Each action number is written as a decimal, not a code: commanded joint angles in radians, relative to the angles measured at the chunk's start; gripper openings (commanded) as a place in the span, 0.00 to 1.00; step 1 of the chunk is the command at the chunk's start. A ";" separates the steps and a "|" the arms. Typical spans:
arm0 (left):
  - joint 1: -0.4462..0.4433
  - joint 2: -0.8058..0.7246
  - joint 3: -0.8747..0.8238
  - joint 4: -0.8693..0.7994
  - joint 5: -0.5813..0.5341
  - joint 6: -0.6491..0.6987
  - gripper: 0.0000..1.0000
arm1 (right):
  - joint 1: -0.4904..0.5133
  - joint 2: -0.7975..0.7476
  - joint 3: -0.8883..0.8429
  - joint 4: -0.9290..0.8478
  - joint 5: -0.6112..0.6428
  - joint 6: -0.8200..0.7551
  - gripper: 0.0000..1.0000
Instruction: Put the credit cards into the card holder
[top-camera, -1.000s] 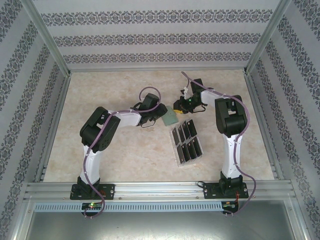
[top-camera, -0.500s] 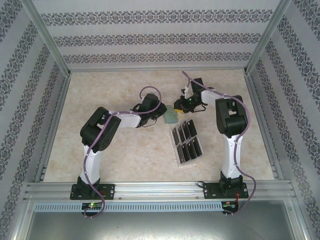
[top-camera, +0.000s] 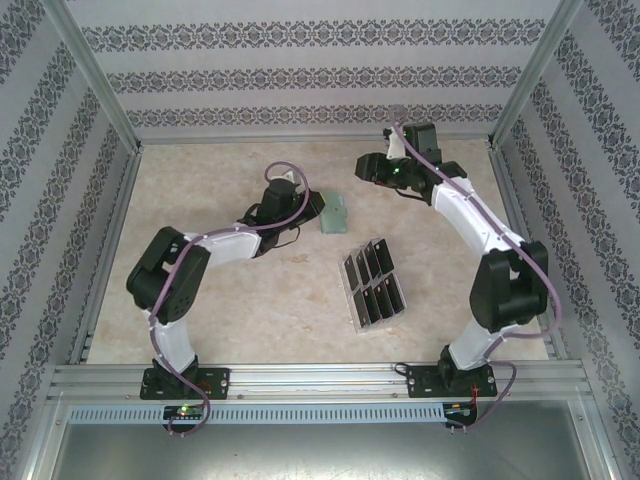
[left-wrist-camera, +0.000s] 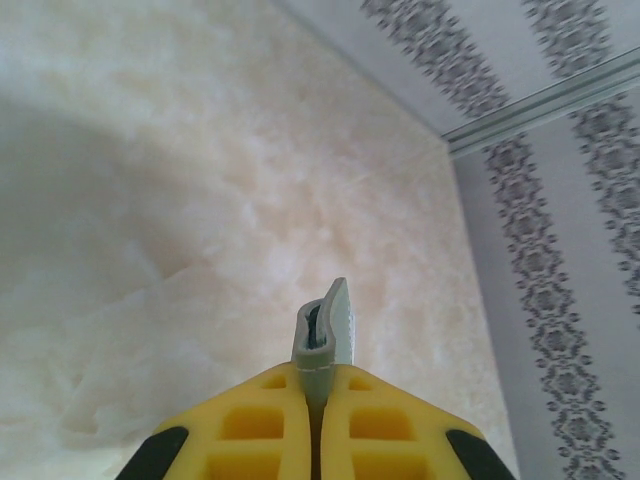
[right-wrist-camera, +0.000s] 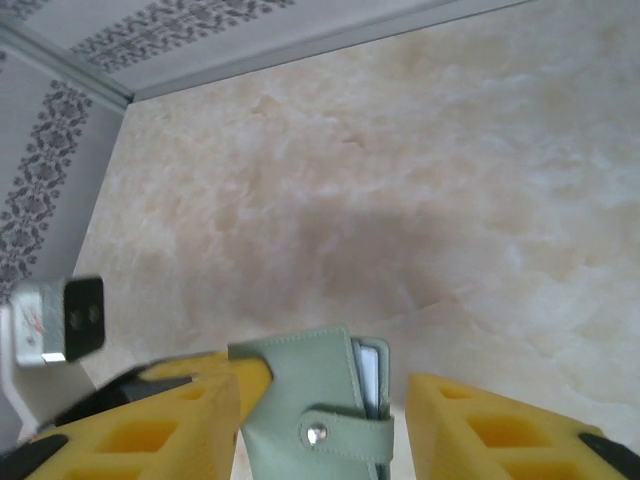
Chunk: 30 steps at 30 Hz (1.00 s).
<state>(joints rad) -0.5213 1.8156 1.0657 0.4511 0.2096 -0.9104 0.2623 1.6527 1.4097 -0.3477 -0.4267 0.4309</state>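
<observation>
The left gripper (left-wrist-camera: 318, 375) is clamped on the edge of the holder (left-wrist-camera: 336, 320), holding it clear of the table (left-wrist-camera: 150, 200), while the right gripper (right-wrist-camera: 330, 385), released, brackets it loosely with parted fingers, and the cards (top-camera: 383, 298) lie in the tray (top-camera: 358, 325) nearer the arm bases than both, so the free right arm looks likelier to fetch one.

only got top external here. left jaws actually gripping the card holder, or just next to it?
Observer: Gripping. On the left gripper the jaws are shut on the card holder, which sticks out edge-on beyond them.
Operator: Right side?
Observer: On the right gripper the jaws are open. Its wrist view has the holder in the gap, with the finger on the view's right clear of it.
Operator: Strap?
Observer: The strap lies across the front with the snap stud showing. It looks fastened.
</observation>
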 joint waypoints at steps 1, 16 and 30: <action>0.010 -0.103 -0.029 0.022 0.016 0.081 0.00 | 0.097 -0.076 -0.075 -0.044 0.148 -0.018 0.51; 0.010 -0.536 -0.316 -0.170 -0.043 0.047 0.00 | 0.480 -0.273 -0.270 -0.044 0.536 0.107 0.57; 0.010 -0.685 -0.401 -0.231 -0.089 0.029 0.00 | 0.626 -0.134 -0.132 -0.048 0.545 0.132 0.56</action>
<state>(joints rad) -0.5167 1.1538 0.6647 0.2348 0.1360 -0.8715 0.8692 1.4914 1.2293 -0.3927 0.0895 0.5522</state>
